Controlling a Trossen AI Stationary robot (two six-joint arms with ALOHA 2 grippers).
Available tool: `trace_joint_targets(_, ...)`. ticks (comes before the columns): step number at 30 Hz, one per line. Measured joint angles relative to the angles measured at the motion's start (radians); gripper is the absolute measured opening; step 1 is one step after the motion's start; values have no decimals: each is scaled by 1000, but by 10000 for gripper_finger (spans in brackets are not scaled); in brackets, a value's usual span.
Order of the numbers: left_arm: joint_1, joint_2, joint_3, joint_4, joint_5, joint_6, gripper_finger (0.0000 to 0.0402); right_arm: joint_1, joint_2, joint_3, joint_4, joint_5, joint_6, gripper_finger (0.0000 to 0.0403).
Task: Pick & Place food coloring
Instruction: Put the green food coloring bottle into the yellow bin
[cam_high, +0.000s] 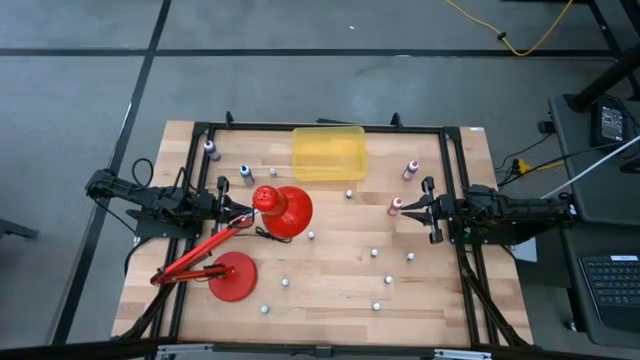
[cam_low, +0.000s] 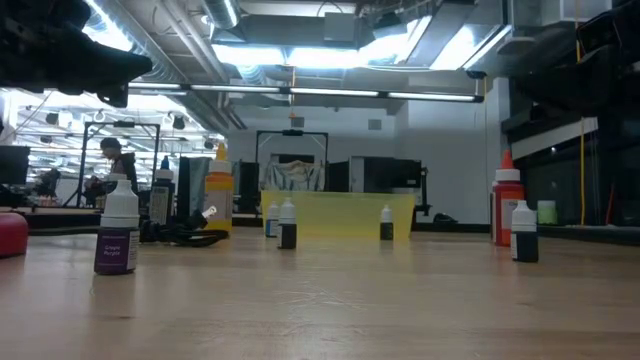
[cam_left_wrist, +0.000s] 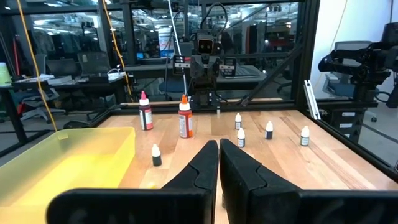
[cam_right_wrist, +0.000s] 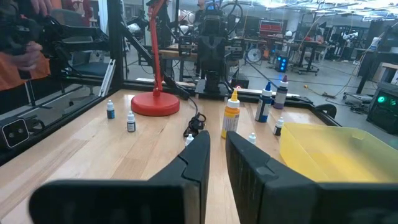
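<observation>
Nothing placed yet.
Both grippers, left gripper (cam_high: 248, 212) closed and right gripper (cam_high: 402, 212) slightly open, sit empty; food coloring (cam_high: 375, 253) bottles lie scattered ahead, yellow bin (cam_high: 328, 153) empty.

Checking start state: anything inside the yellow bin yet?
The yellow bin looks empty from above and in the right wrist view; no bottles show inside. The small bottles are scattered across the table, outside it.
</observation>
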Motion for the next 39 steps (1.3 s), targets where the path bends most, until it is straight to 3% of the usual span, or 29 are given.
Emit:
trace_joint_targets(12,0,0,0,16,-4,-59,16,0,0,0,0,0,0,56)
trace_joint_targets(19,0,2,35,31,-61,-61,52,0,0,0,0,0,0,56)
trace_joint_targets(28,0,92,191,-81,-257,-40,131,0,0,0,0,0,0,56)
trace_joint_targets(39,0,349,448,-216,-520,-25,211,0,0,0,0,0,0,56)
